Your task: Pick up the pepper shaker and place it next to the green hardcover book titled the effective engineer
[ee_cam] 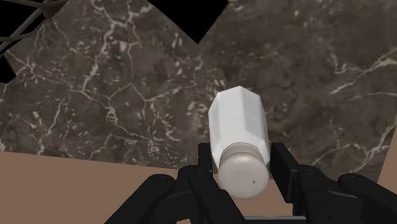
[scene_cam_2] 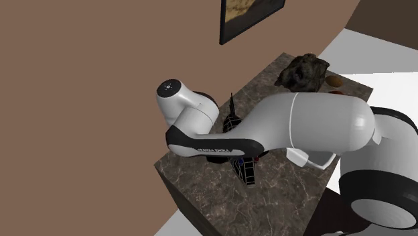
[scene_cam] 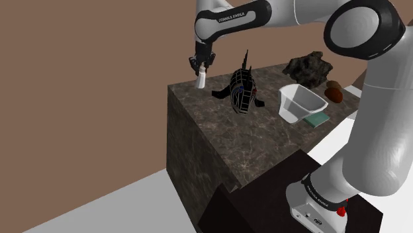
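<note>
1. Viewing from the shoulder camera, I read a dark marbled worktop [scene_cam: 218, 139] carrying six loose items apart from the shaker.
2. A black spiked wire-frame object [scene_cam: 243, 89] stands near the middle of the far edge.
3. A white bowl [scene_cam: 301, 102] sits to that view's right of the wire-frame object. A flat green book [scene_cam: 318, 120] lies just beside the bowl, at the edge nearest the stand.
4. A dark rock [scene_cam: 308, 66] and two small brown items [scene_cam: 334, 93] occupy the far right corner in that view.
5. The wire-frame object and the bowl both stand between the shaker and the book.
6. In the second exterior view, the white arm [scene_cam_2: 301, 124] covers much of the worktop. A framed picture [scene_cam_2: 251, 13] hangs on the brown wall behind.
7. The white pepper shaker [ee_cam: 238, 137] is clamped between the jaws at its cap end, body pointing down toward the worktop.
8. In the shoulder view the shaker [scene_cam: 200, 79] hangs upright at the far corner on that view's left, well apart from the book. I cannot tell whether its base touches the surface.
</note>
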`<move>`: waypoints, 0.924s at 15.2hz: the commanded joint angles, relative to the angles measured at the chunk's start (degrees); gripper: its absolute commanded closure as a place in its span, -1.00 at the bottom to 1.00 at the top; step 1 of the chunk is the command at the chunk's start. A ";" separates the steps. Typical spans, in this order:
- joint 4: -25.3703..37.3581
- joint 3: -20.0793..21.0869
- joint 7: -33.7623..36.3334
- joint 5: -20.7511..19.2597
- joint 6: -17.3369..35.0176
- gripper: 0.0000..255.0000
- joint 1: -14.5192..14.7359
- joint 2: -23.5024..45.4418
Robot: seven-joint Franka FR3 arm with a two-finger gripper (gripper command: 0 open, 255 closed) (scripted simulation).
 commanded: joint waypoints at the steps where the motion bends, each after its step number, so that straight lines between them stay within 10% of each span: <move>1: 0.86 0.04 -0.22 0.12 -1.22 1.00 -0.01 -0.37; 14: 7.35 0.30 -1.48 0.82 -9.96 1.00 0.08 -2.70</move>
